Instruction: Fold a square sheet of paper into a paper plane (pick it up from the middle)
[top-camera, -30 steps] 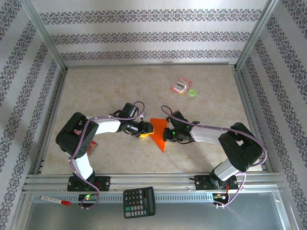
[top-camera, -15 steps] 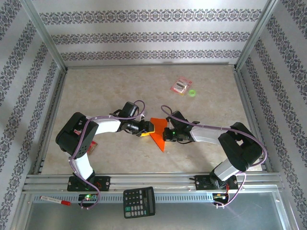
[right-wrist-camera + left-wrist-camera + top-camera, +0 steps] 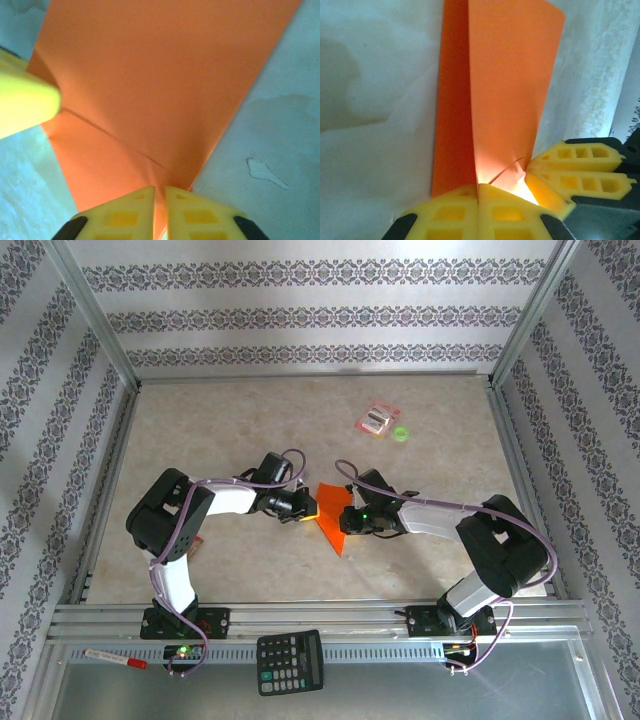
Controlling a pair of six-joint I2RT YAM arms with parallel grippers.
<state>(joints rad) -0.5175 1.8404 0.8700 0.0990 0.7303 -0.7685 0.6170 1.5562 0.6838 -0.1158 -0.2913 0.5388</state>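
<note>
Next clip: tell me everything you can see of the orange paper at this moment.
The orange paper is a thin, plain, bright sheet, already part-folded into a pointed wedge whose tip aims toward the arm bases. A sharp crease runs along it, and in the left wrist view one flap stands up from the layer beneath. It sits mid-table between the two arms. The left gripper is pinched shut on one edge, wrinkling it slightly. The right gripper is slightly open at the opposite edge.
</note>
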